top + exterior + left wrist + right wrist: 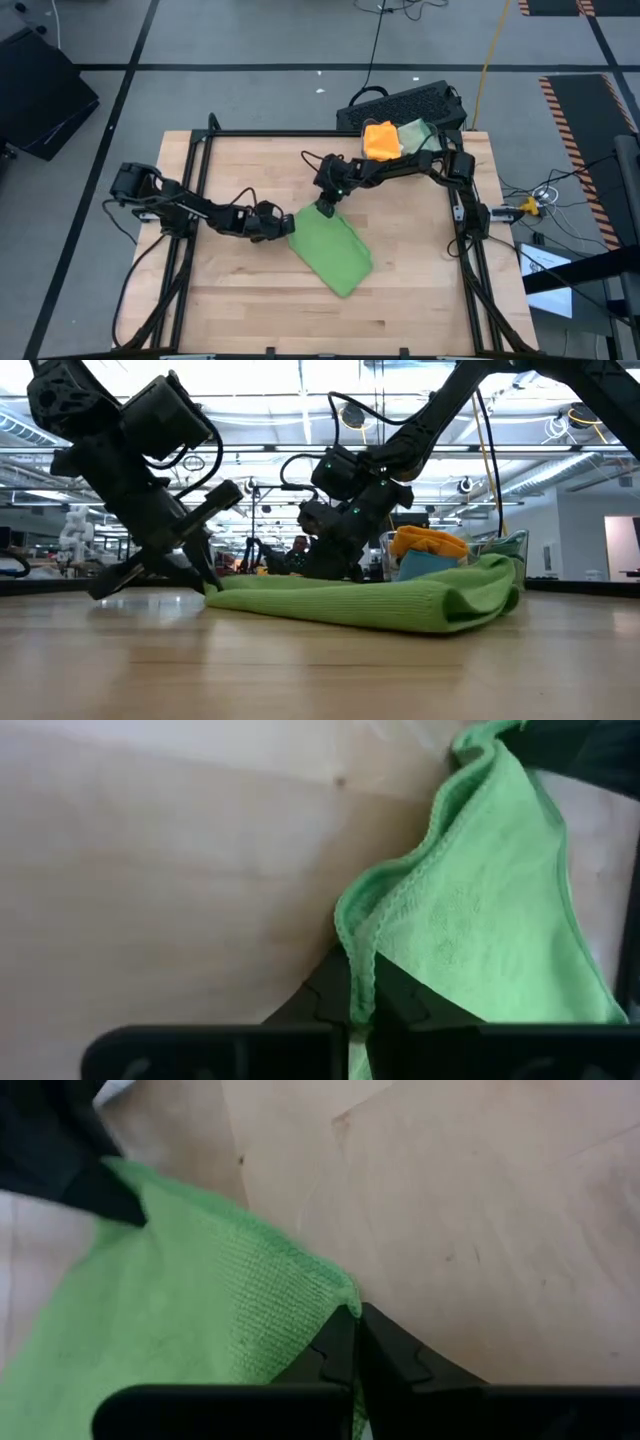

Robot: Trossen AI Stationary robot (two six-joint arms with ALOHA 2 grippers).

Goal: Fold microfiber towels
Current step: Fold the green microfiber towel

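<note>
Both grippers clamp the lime green towel (332,250): left gripper (284,221) pinches its left corner, right gripper (325,208) pinches the far corner, fingers pressed together on the hem. Towel lies mid-table, long axis running diagonally from the grippers toward the near right, so the free end sits away from both. Orange towel (381,139) and sage towel (416,133) are stacked at the far right edge.

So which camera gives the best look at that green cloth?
The high view: the whole green towel lies folded on the table, a gripper pinching each far corner. The low view shows it edge-on; each wrist view shows only a pinched corner.
</note>
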